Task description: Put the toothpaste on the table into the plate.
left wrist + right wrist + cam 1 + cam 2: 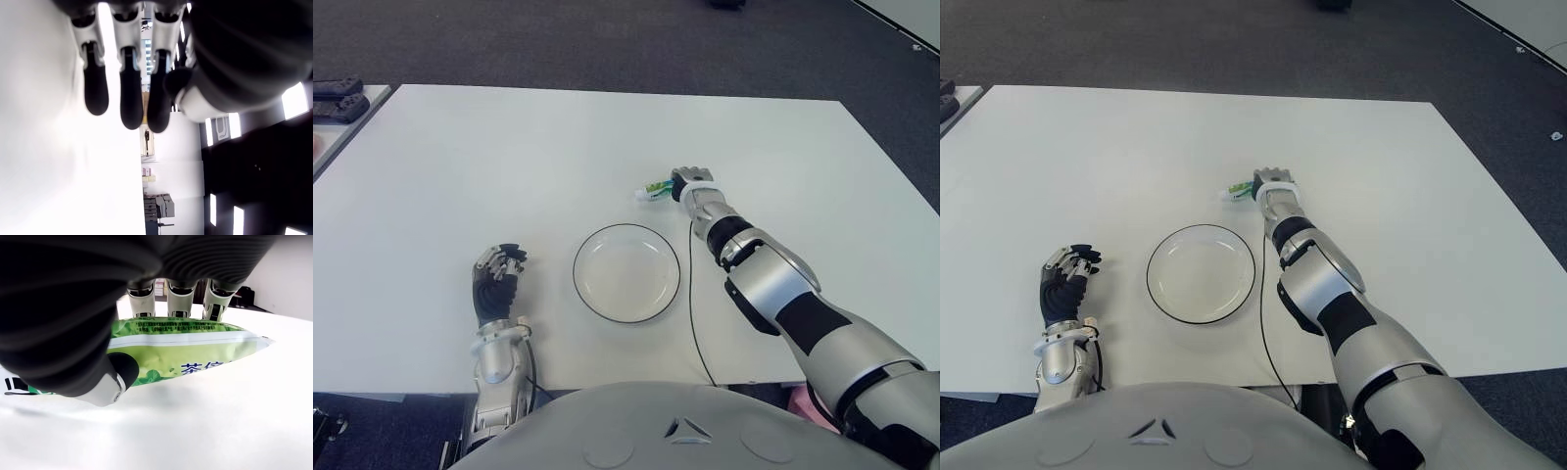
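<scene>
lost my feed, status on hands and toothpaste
Right robot hand shut on toothpaste, beyond the plate. Left robot hand open, idle left of plate. Nothing in the way.

Head stereo pair down on one table (460,166); wrist cameras close behind each robot hand

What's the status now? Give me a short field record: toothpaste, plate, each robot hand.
toothpaste: green tube on the white table, beyond the plate, not yet in it
plate: clear with a dark rim, nothing in it, near the table's front edge
right robot hand: at the toothpaste, thumb and fingers closed around the tube
left robot hand: left of the plate, fingers relaxed, holding nothing
</scene>
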{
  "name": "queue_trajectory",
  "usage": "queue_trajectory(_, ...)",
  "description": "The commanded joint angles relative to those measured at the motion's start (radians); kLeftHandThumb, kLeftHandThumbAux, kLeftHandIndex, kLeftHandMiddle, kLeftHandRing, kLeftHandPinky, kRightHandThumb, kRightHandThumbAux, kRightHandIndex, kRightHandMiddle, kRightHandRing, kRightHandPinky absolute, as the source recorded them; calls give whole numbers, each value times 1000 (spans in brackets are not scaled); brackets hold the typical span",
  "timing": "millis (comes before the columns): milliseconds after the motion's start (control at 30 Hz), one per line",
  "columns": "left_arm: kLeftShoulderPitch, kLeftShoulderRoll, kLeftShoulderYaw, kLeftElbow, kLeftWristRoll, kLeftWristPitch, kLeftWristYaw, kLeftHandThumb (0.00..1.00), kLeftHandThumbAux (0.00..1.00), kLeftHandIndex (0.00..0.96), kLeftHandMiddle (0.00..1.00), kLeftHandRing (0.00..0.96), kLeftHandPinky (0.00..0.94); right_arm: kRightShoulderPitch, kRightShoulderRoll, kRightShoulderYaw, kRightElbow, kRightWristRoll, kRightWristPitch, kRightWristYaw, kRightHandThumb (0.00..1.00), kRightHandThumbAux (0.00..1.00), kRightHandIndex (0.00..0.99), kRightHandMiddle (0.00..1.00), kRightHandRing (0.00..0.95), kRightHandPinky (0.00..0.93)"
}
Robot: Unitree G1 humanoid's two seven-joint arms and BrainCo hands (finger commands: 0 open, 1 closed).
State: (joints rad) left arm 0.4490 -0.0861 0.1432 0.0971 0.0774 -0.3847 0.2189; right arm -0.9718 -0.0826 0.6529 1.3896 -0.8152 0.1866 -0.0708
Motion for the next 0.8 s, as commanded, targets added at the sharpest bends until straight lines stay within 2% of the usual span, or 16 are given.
queue_trajectory(33, 5, -12, 4, 45, -11, 27, 9, 710, 723, 425, 490, 489, 478, -39, -17, 27, 2, -26, -37, 21, 707, 722, 429, 745, 764, 788)
queue_trajectory(300, 5, -16, 6, 47, -13, 24, 12, 710, 723, 424, 481, 480, 472, -66, -52, 51, -7, -45, -122, -19, 703, 723, 432, 746, 759, 785)
queue_trajectory(633, -4, -14, 1, 48, -20, 34, 7, 709, 723, 423, 481, 484, 477, -55, -82, 1, -17, -8, -241, -165, 703, 721, 437, 783, 789, 815)
queue_trajectory(800, -10, -11, -5, 46, -20, 37, 1, 709, 723, 423, 484, 488, 480, -46, -107, -31, -59, 21, -334, -261, 705, 720, 439, 822, 822, 851)
